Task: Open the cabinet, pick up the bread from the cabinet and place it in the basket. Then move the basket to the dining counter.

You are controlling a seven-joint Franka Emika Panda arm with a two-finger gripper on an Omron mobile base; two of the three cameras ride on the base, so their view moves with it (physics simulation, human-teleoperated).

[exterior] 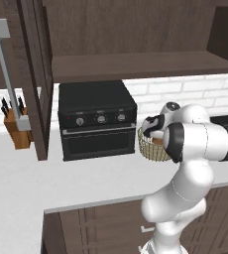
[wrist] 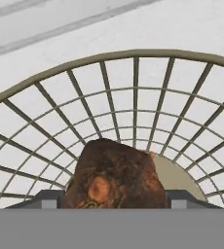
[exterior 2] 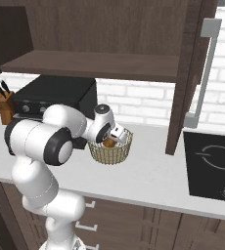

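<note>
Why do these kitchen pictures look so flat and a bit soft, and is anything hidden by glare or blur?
Left base view: even rendered light, no glare, a faint shadow under the black oven. Right base view: the same soft light; the basket is coarse but readable. Hand view: the bread looms close between the gripper tips, its texture smeared, with the basket ribs fanning out widely behind it.

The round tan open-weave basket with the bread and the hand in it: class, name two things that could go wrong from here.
1. The lumpy golden-brown bread sits between the fingers inside the round tan open-weave basket; if they lift without letting go, it may come back out.
2. The hand reaches down into the basket by the black oven; withdrawing could snag the rim and drag or tip it.
</note>
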